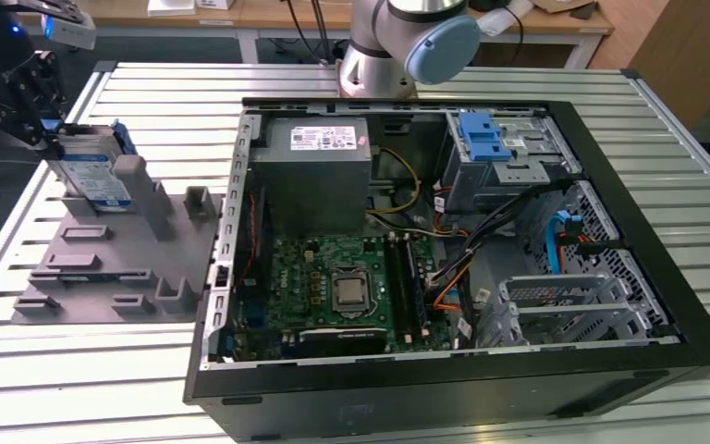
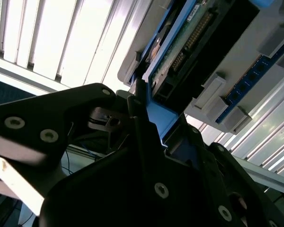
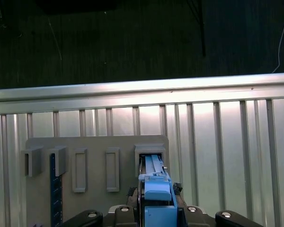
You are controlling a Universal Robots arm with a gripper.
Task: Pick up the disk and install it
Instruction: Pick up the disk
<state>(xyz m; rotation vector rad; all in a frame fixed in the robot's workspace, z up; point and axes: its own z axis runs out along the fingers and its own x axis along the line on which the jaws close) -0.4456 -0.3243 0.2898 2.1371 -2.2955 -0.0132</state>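
Starting with the exterior view, we are seeing the gripper [image 1: 56,139] reaching onto the upper edge of the disk [image 1: 93,176]. The disk is standing upright in the grey holder [image 1: 121,264], well apart from the open case [image 1: 651,199]. In the second wrist view, the fingers [image 2: 138,113] are pressing on both sides of the blue frame [image 2: 156,116], so we are judging the gripper clamped on the disk. In the first wrist view, the disk is sitting in its slot [image 3: 150,150]. We are worrying that a tilted pull is going to jam it against the slot walls, or that so narrow a hold is going to let it swing.
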